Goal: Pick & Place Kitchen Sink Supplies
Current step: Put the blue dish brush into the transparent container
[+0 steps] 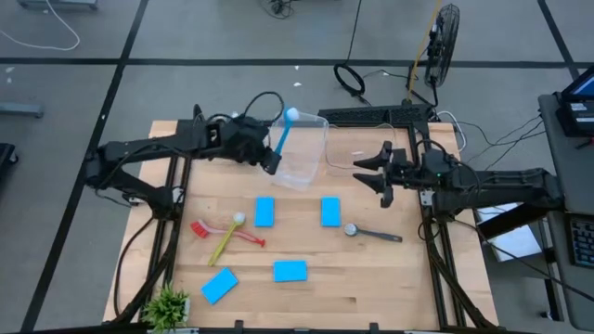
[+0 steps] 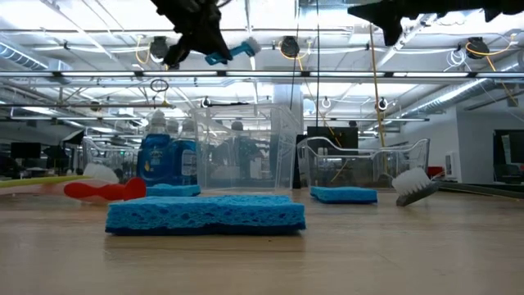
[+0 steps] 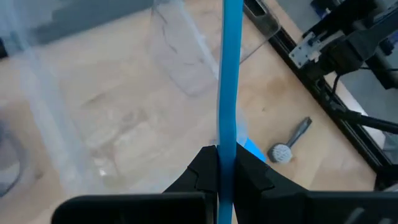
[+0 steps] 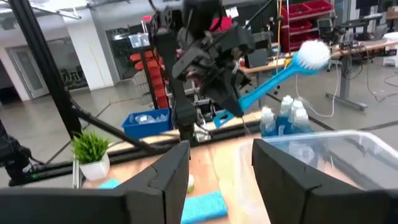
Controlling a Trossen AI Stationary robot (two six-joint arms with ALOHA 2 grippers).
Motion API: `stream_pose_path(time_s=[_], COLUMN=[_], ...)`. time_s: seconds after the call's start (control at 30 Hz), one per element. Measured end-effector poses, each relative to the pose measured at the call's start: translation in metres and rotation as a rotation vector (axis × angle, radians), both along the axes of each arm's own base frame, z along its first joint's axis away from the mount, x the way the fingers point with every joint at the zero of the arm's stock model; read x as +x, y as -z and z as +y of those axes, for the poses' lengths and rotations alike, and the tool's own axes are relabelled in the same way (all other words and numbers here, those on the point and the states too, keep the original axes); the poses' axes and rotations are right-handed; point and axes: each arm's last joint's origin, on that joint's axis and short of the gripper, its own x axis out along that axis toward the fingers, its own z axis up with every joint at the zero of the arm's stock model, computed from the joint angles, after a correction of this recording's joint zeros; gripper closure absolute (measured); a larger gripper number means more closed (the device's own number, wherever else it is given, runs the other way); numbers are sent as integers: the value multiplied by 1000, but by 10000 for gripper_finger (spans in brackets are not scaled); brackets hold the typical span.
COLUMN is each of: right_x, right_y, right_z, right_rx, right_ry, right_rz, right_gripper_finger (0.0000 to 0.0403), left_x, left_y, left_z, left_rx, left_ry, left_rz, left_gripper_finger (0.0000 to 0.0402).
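Note:
My left gripper [image 1: 270,160] is shut on a blue brush [image 1: 283,134] with a white head [image 1: 291,115], lifted over the left side of a clear bin [image 1: 304,150]. To the bin's right, above the table, my right gripper [image 1: 369,173] is open with nothing between its fingers [image 4: 161,177]. Several blue sponges [image 1: 264,211] [image 1: 330,211] [image 1: 290,270] lie flat on the table. A red brush [image 1: 243,235] and a yellow-green brush [image 1: 224,243] lie crossed at the left. A dark-handled brush [image 1: 373,233] lies at the right. Blue soap bottles [image 2: 164,156] stand behind the sponges. My left gripper pinches the blue brush's thin handle [image 3: 226,146] between its two fingers, near the end away from the head. The fingers slant downward, and the handle runs on forward between them. The brush is lifted clear and tilted, its white head [image 4: 311,55] uppermost, the short handle end [image 4: 219,119] showing past the fingers.
A small green potted plant [image 1: 168,304] stands at the table's near left corner. A second, lower clear bin [image 2: 360,168] shows in the low view. Black frame rails [image 1: 436,250] run along the table's left and right sides.

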Motion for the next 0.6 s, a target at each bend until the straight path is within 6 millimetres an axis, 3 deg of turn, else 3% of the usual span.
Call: stream_pose_path(time_s=[0.33, 0.6], right_x=[-11, -14], right_y=[17, 18], right_z=[1, 1], right_rx=[0, 0], right_ry=[1, 1], right_rz=[3, -1], right_gripper_finger=[237, 240], left_x=[41, 65], left_y=[3, 28], left_z=[43, 79], left_rx=[-80, -170], left_ry=[-8, -4], left_rz=[120, 288], left_gripper_finger=[383, 383])
